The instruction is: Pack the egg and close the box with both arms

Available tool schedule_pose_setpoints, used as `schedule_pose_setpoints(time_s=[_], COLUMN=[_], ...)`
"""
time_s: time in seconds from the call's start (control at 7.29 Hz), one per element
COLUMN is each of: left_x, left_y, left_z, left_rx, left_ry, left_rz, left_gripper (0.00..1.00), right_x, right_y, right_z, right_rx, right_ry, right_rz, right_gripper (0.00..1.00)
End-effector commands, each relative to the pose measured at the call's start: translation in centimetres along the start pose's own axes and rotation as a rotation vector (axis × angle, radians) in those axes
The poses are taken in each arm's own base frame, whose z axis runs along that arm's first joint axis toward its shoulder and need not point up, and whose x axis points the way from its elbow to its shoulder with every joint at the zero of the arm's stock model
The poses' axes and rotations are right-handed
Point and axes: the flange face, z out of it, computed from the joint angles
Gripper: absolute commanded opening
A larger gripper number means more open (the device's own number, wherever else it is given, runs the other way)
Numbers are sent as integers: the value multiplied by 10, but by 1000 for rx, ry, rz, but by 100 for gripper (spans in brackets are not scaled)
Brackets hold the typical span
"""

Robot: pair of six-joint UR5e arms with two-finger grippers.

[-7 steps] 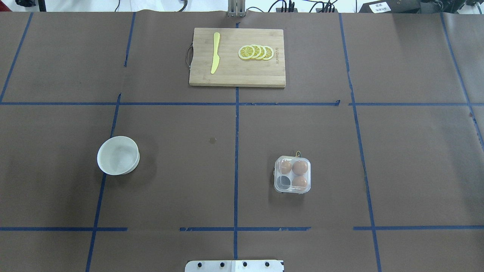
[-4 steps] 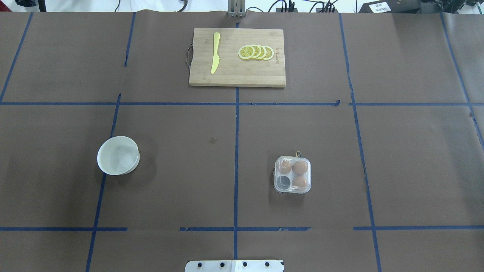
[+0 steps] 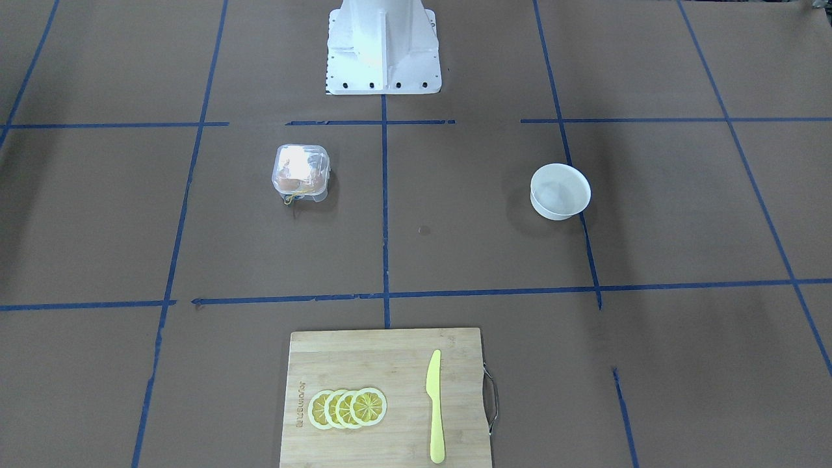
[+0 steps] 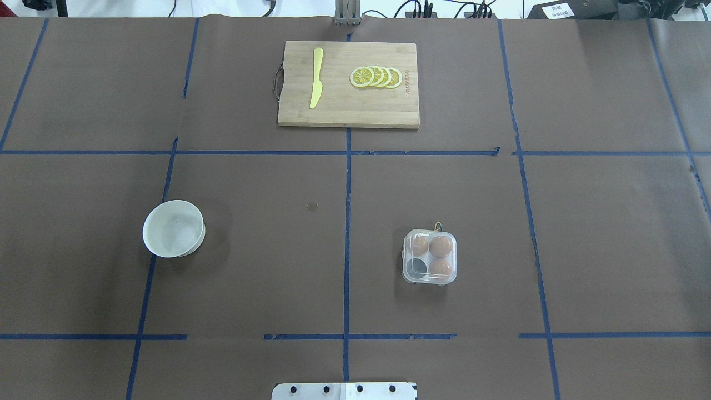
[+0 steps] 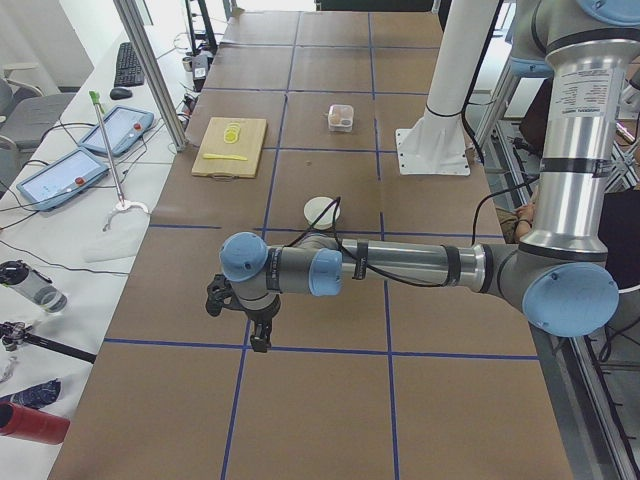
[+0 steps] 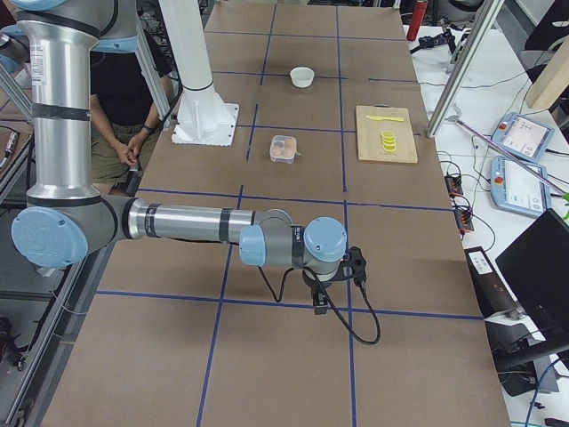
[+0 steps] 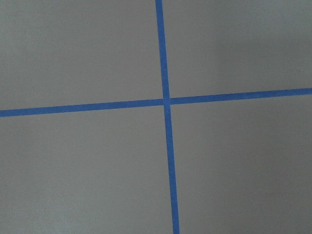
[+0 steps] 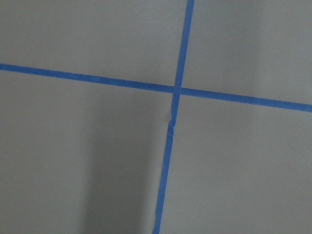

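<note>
The clear box (image 4: 429, 257) stands right of the table's middle with its lid lying over the cells. Three orange-brown eggs show through it, one of them at the far right cell (image 4: 440, 246), and the near-left cell is empty. The box also shows in the front view (image 3: 299, 170) with its yellow string at the side. The left gripper (image 5: 261, 343) hangs over bare table far to the left of the box. The right gripper (image 6: 320, 304) hangs over bare table far to the right. I cannot tell whether either is open or shut. Both wrist views show only tape lines.
An empty white bowl (image 4: 173, 228) sits on the left half. A wooden cutting board (image 4: 349, 83) at the far edge carries a yellow knife (image 4: 316, 78) and lemon slices (image 4: 376, 76). The white pedestal (image 3: 382, 45) stands at the robot's side.
</note>
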Motion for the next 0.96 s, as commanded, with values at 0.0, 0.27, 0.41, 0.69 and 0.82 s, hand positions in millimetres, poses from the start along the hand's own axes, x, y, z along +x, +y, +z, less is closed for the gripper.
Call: schedule_pose_setpoints(time_s=[0.0, 0.27, 0.41, 0.69, 0.82], left_x=[1, 0, 0, -2, -2], left_y=[-2, -3, -3, -2, -2], left_z=[-5, -7, -6, -5, -5], left_rx=[11, 14, 14, 11, 11], left_ry=[-3, -3, -3, -3, -3], left_rz=[0, -1, -1, -4, -4], left_gripper=[100, 100, 100, 100, 100], right_x=[3, 5, 6, 10, 13], right_y=[3, 3, 3, 5, 6], right_z=[-4, -4, -7, -11, -12], right_rx=[9, 9, 13, 19, 20], right_ry=[6, 6, 12, 14, 19], right_rz=[5, 12, 27, 49, 65], right_gripper=[100, 100, 100, 100, 100])
